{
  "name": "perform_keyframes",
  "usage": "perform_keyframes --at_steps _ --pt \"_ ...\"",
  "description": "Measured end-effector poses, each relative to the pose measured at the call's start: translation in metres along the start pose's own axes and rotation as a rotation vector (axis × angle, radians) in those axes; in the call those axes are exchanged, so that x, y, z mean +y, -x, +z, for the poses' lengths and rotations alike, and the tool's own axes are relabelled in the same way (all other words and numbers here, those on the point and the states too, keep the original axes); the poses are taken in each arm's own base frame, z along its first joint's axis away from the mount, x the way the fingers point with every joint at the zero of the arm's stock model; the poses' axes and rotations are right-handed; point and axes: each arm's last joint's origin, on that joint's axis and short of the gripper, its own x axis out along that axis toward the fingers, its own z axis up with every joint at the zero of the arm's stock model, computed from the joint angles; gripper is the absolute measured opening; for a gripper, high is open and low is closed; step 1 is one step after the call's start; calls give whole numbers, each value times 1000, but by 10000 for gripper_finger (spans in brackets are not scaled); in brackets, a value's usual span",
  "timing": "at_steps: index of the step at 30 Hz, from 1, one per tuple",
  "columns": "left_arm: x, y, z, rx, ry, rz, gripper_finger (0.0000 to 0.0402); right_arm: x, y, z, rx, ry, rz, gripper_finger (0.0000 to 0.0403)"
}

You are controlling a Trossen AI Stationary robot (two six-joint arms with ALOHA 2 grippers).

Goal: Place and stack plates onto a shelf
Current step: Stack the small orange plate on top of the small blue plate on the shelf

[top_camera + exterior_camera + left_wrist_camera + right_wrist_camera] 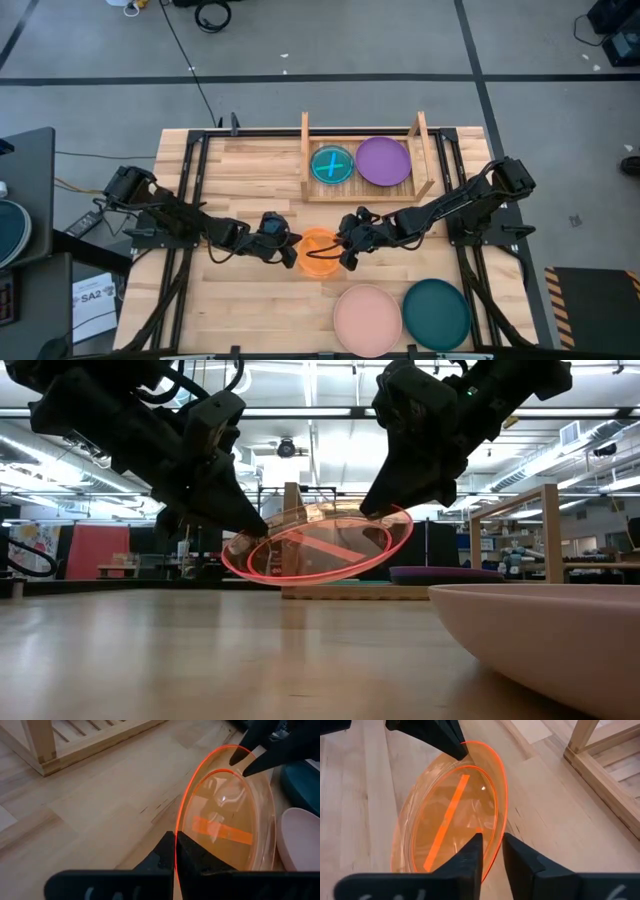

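Note:
A small translucent orange plate (320, 252) (320, 545) hangs in the air between my two grippers, above the middle of the table. My left gripper (293, 243) (175, 851) is shut on its left rim. My right gripper (346, 256) (492, 842) is open. Its fingers stand on either side of the plate's right rim (495, 851) with a gap showing, and I cannot tell whether either finger touches. An orange strip (447, 822) shows in or through the plate. The wooden shelf (365, 192) stands at the far side, bearing a small blue plate (332, 165) and a purple plate (384, 160). My left gripper pinches the orange plate's rim on its left side (176, 837) between its two fingers. It comes from the table's left, slanting downward. The plate is lifted clear of the table and tilted, its right side higher than its left.
A pink plate (367, 320) (560, 630) and a teal plate (436, 313) lie side by side at the near edge, right of centre. A light-blue cross is marked on the blue plate. Bare planks lie between the held plate and the shelf.

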Motion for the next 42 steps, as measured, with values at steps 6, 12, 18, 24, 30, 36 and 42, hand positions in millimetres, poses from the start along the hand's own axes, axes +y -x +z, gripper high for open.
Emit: perform_keyframes --at_steps 6,12,18,24,30,36,42 --pt "0 0 0 1 0 0 9 0 0 0 -1 -3 -5 44" --pt "0 0 0 1 2 -2 9 -1 0 0 0 -2 -11 18" --pt "-1 0 0 6 -9 -12 33 0 0 1 -9 -5 -5 10" --pt "-1 0 0 1 -20 -11 95 -3 -1 2 -5 -8 -7 9" --pt "-1 0 -1 25 -22 -29 135 -19 -6 7 41 -10 -27 9" --pt "-2 0 -1 29 -21 -33 146 -48 -13 14 119 -3 -84 8" --pt "-2 0 -1 30 -21 -33 146 -71 -11 29 147 -12 -23 8"
